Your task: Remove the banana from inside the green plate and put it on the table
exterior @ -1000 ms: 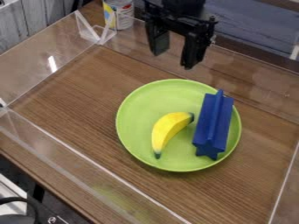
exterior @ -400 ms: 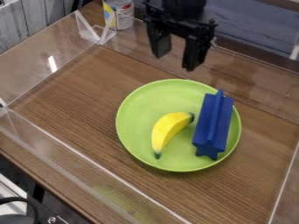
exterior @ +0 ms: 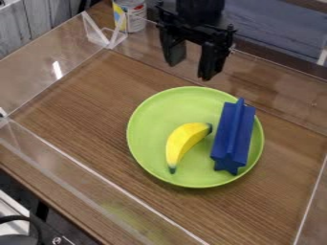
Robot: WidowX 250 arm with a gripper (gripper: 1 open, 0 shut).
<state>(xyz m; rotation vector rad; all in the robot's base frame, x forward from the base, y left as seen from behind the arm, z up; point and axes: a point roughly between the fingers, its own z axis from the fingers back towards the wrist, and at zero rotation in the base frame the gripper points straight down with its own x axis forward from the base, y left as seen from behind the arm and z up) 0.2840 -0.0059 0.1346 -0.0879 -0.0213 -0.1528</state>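
A small curved yellow banana [exterior: 185, 145] lies inside the lime-green plate [exterior: 153, 120], left of centre. Beside it on the plate's right half rests a blue ridged block [exterior: 232, 135]. The plate sits on the brown wood-grain table [exterior: 90, 105]. My black gripper [exterior: 190, 55] hangs above the table behind the plate, pointing down, its two fingers spread apart and nothing between them. It is well clear of the banana.
Clear acrylic walls [exterior: 57, 53] edge the table on all sides. A white and yellow container [exterior: 125, 14] stands beyond the far wall at the back left. Bare wood lies left and in front of the plate.
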